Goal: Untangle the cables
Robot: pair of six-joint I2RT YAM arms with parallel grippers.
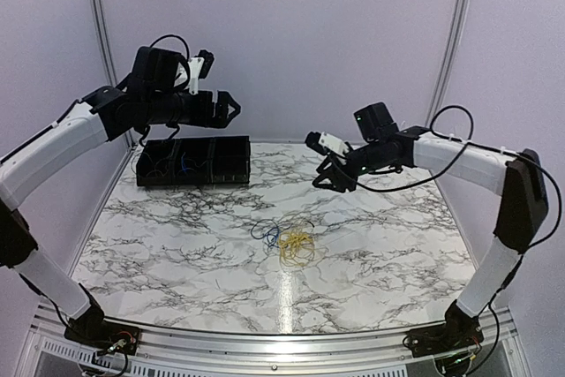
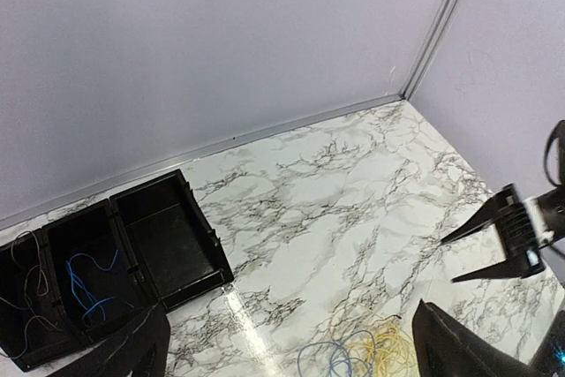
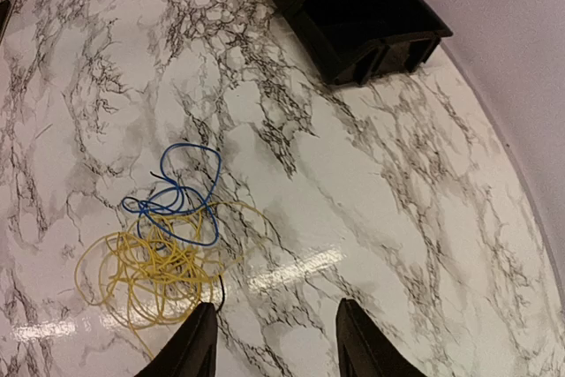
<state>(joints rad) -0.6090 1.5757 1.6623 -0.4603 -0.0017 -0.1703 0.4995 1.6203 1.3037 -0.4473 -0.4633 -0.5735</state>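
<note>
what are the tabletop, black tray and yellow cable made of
Tabletop: probably marble-pattern laminate or film, glossy, with a bright glare streak across it. Tray: looks like matte black moulded plastic, with thin dividing walls. Yellow cable: likely plastic-sheathed wire, very thin, lying in loose loops.

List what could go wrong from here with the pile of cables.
1. The blue cable overlaps the yellow cable, so lifting one may drag both along.
2. Both are thin and lie flat on the table. The right gripper, half open above them, might pinch nothing or catch several strands.
</note>
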